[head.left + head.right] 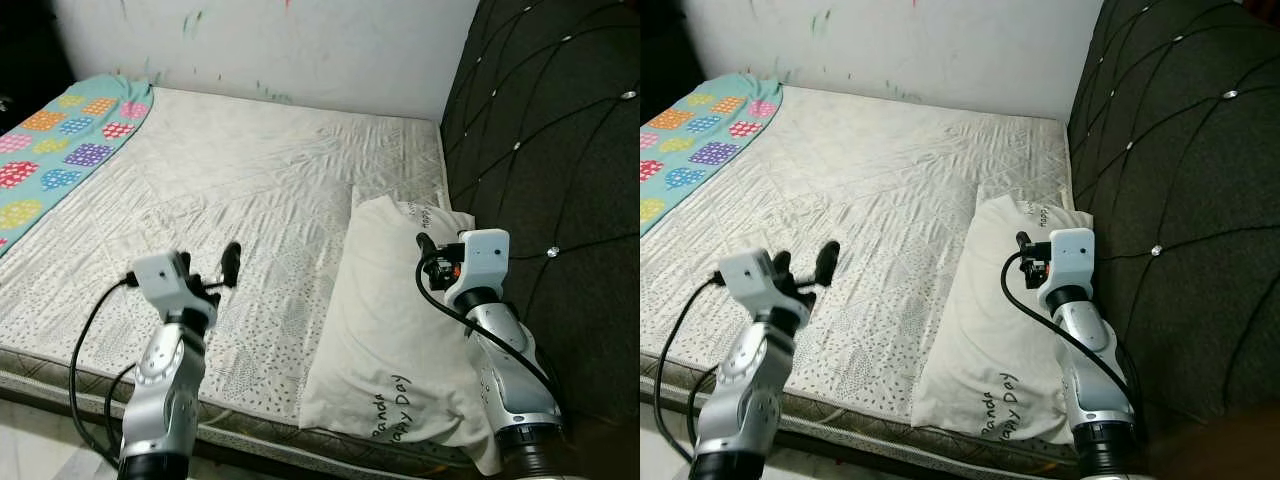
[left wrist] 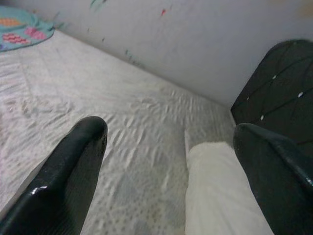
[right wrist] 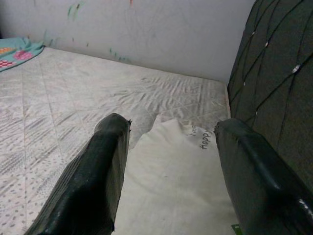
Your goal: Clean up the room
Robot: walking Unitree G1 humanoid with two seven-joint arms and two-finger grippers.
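Observation:
A white pillow (image 1: 390, 330) printed with dark lettering lies on the right side of a quilted white mattress (image 1: 250, 180), against the black headboard. My right gripper (image 1: 432, 255) hovers open over the pillow's upper part, its fingers (image 3: 98, 166) spread with nothing between them. My left gripper (image 1: 803, 263) is open above the mattress near the front edge, left of the pillow, holding nothing. In the left wrist view the pillow (image 2: 220, 196) lies ahead between the spread fingers (image 2: 68, 171).
A teal blanket (image 1: 60, 150) with coloured spotted patches lies on the far left of the bed. The black tufted headboard (image 1: 550, 130) rises on the right. A white wall (image 1: 300, 40) with small paint marks closes the far side. Pale floor (image 1: 30, 450) shows below the bed's front edge.

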